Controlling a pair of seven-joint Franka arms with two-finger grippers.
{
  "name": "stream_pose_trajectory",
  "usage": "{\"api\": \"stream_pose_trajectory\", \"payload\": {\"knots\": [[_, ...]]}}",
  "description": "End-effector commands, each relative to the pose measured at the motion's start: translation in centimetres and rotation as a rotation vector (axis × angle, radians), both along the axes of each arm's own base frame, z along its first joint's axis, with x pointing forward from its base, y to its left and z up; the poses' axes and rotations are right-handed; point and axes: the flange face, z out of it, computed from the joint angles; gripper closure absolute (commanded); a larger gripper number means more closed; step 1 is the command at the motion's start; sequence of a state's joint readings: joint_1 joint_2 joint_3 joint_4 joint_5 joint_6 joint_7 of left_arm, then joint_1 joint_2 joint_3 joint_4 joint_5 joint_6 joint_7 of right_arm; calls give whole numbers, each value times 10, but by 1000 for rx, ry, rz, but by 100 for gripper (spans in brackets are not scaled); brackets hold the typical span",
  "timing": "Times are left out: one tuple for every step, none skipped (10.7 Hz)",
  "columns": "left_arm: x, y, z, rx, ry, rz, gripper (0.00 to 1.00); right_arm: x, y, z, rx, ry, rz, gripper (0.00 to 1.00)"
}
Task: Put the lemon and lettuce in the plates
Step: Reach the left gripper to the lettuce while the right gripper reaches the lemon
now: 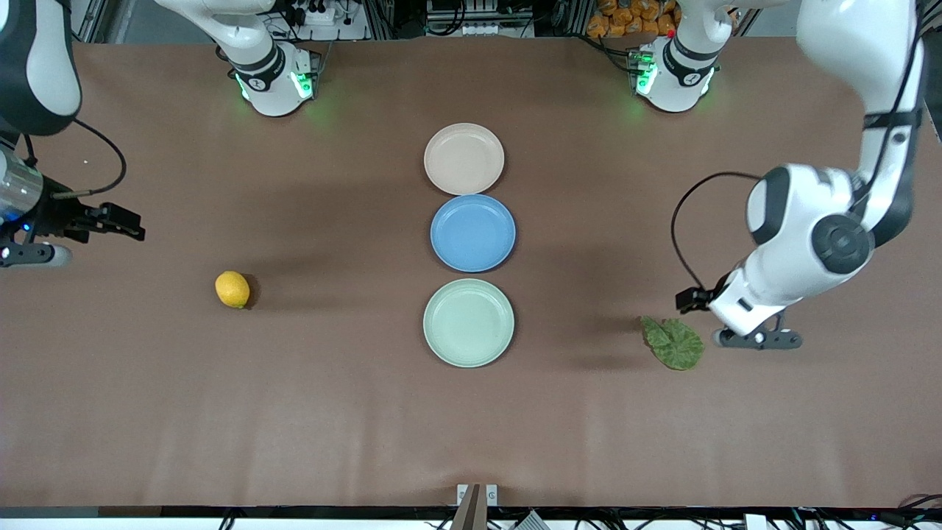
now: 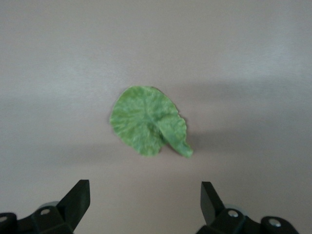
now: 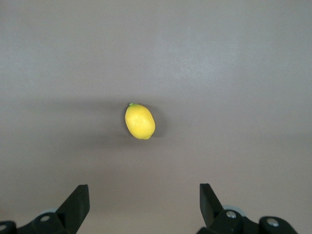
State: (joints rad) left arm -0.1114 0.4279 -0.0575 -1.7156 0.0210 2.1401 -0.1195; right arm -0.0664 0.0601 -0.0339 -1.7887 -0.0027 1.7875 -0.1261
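Left tool point(image 2: 145, 204) spread wide, empty, over lettuce point(image 2: 148, 127); right tool point(image 3: 144, 204) likewise over lemon point(image 3: 140, 121), per wrist views.

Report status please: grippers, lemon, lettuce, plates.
Left gripper open over table beside lettuce. Right gripper open, far from lemon. Beige plate, green plate empty. Nothing in the way.

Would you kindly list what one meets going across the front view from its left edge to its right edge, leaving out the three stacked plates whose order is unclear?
Right gripper → lemon → lettuce → left gripper.
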Motion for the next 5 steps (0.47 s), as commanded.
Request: {"api": "stream_pose_trajectory", "payload": {"knots": [[10,-6,-47,11,2,-17,0,24,-7,-40,-20,-10,1,0],[9,-4,-50,10,7,-12,0,32,-11,-53,-21,-16,-5,0],[9,1,-57,11,17,-7,0,37,-12,-53,-22,-15,-6,0],[11,7,-64,12,19,1,0,39,-8,-58,-20,-9,1,0],[13,12,-79,11,24,7,2,43,-2,-75,-18,14,12,0]]}}
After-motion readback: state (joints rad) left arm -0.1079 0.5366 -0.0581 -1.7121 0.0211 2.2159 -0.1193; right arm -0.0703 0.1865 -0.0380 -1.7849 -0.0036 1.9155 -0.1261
